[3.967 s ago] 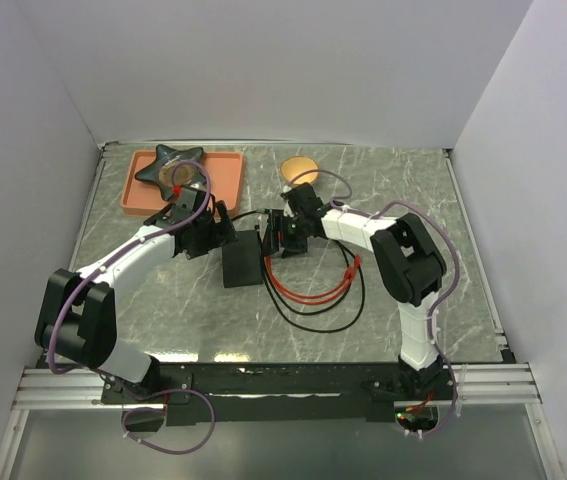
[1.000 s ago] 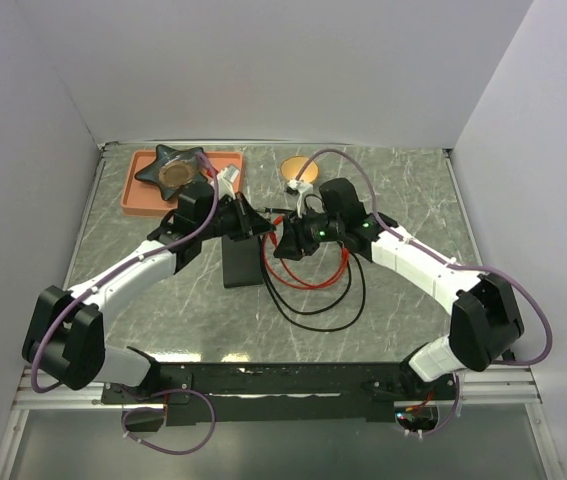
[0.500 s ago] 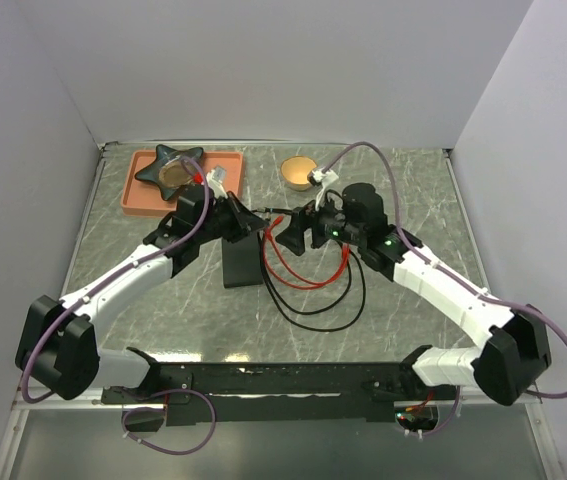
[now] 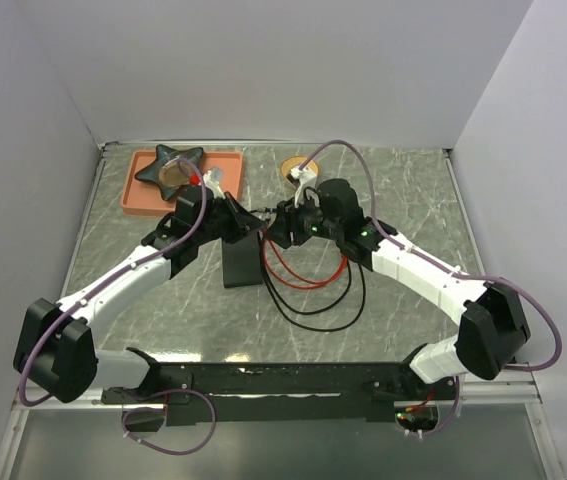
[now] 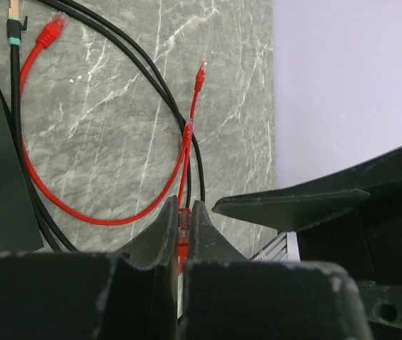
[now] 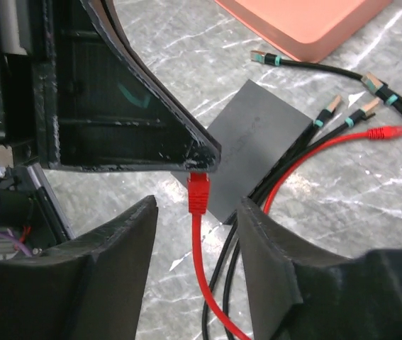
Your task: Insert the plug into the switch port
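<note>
Two arms meet above one flat matte black box (image 4: 242, 262) on a grey marbled table (image 4: 413, 180) between white walls. One red cable plug (image 6: 198, 193) is pinched in the left gripper (image 5: 183, 216); the right gripper (image 6: 197, 209) gapes partly, fingers either side of that cable, holding nothing. The box's switch ports may line its far short edge. One salmon-pink tray (image 4: 138, 200) lies behind.

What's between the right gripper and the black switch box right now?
In the right wrist view, the red plug, pinched by the left gripper, hangs between the open jaws of the right gripper and the black switch box.
</note>
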